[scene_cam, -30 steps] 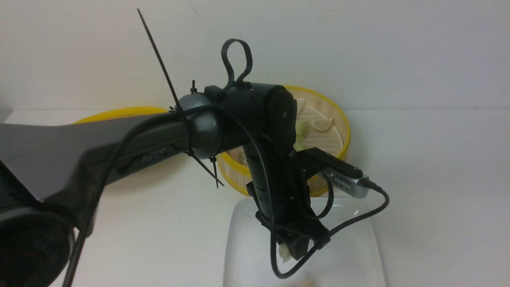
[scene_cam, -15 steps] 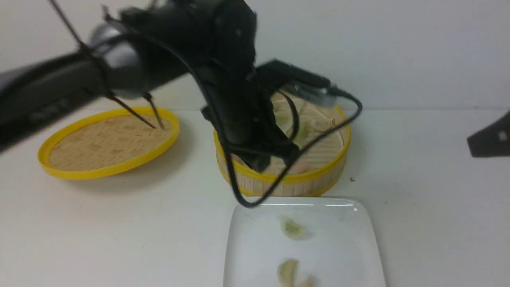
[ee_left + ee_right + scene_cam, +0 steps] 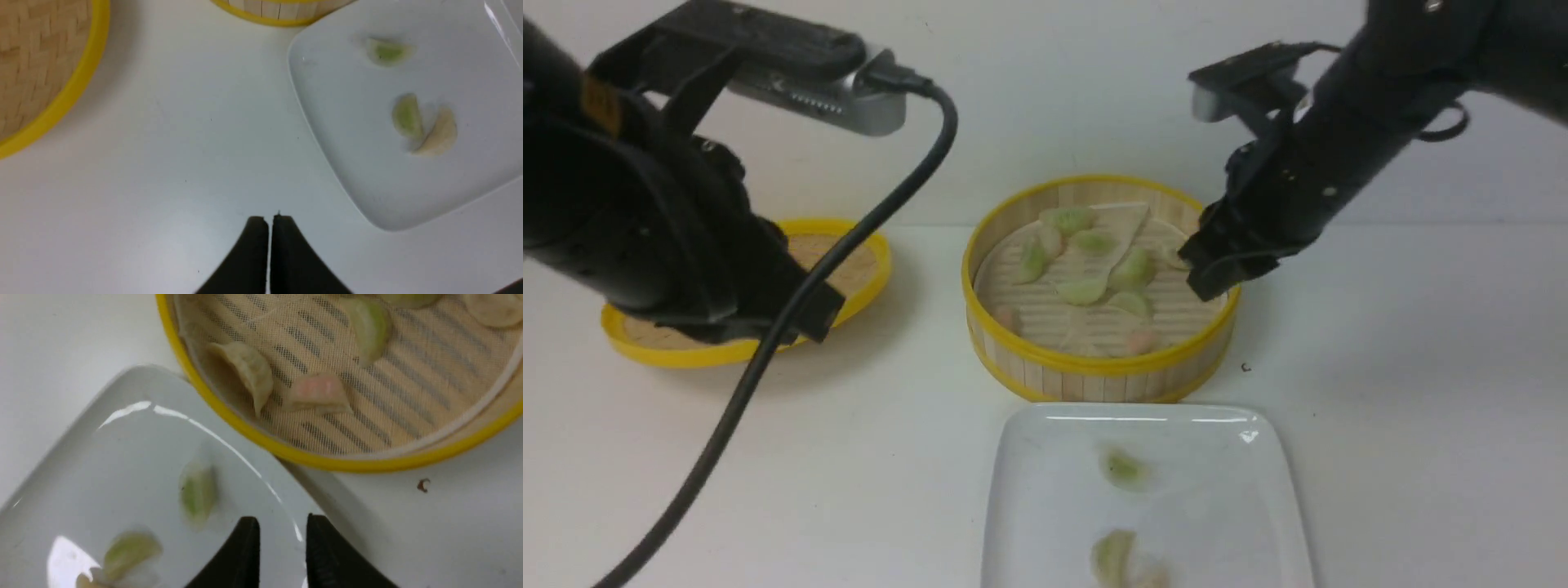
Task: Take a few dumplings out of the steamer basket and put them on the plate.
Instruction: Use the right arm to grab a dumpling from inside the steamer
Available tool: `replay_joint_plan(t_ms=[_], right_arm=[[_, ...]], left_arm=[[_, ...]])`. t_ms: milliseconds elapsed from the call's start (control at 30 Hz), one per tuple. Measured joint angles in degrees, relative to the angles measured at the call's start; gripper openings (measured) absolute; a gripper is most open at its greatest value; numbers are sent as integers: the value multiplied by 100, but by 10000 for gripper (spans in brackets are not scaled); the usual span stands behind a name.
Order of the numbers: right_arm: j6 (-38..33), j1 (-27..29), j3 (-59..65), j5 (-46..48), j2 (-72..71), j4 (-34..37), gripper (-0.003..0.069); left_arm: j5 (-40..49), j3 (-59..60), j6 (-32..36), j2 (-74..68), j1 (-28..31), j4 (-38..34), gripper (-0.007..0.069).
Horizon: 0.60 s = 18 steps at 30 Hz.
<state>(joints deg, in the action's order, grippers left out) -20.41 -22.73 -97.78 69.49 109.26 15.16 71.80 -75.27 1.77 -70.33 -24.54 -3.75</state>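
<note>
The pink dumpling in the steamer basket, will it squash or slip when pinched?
The pink dumpling has translucent, thin-looking skin, so it probably squashes easily. Its smooth surface may slip. Small, so likely light.

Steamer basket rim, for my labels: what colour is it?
Yellow rim on the steamer basket, best in front view.

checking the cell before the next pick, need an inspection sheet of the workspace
surface: white table, one small dark speck beside the basket
job's things: steamer basket holds several dumplings; plate in front of it holds three more
clutter: basket lid lying flat to the left
grippers: left gripper shut, empty, over bare table; right gripper slightly open, empty, by the basket's right side
cables: black cable hangs from the left wrist camera, crossing the lid
surroundings: plain white wall, nothing else seen
</note>
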Motion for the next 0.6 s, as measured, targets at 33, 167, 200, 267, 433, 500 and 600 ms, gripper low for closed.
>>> replay_joint_plan(t_ms=[33, 167, 200, 267, 433, 500, 600], right_arm=[[0, -16, -200, 0, 350, -8, 250], [33, -21, -748, -45, 1082, -19, 394], [32, -21, -770, -45, 1145, -19, 407], [38, -21, -993, -76, 1463, -13, 463], [42, -26, -1121, -401, 1957, -13, 479], [42, -26, -1121, -502, 2101, 11, 476], [58, -38, -1161, -597, 2203, 81, 421]], left_arm=[[0, 108, 0, 136, 0, -6, -6], [5, 306, -44, 445, 0, -1, -6], [5, 313, -43, 474, 0, -1, -6], [5, 318, -43, 630, 0, -1, -6], [5, 318, -45, 804, 6, 22, -6], [5, 318, -45, 824, 6, 27, -6], [5, 320, -45, 823, 6, 87, -6]])
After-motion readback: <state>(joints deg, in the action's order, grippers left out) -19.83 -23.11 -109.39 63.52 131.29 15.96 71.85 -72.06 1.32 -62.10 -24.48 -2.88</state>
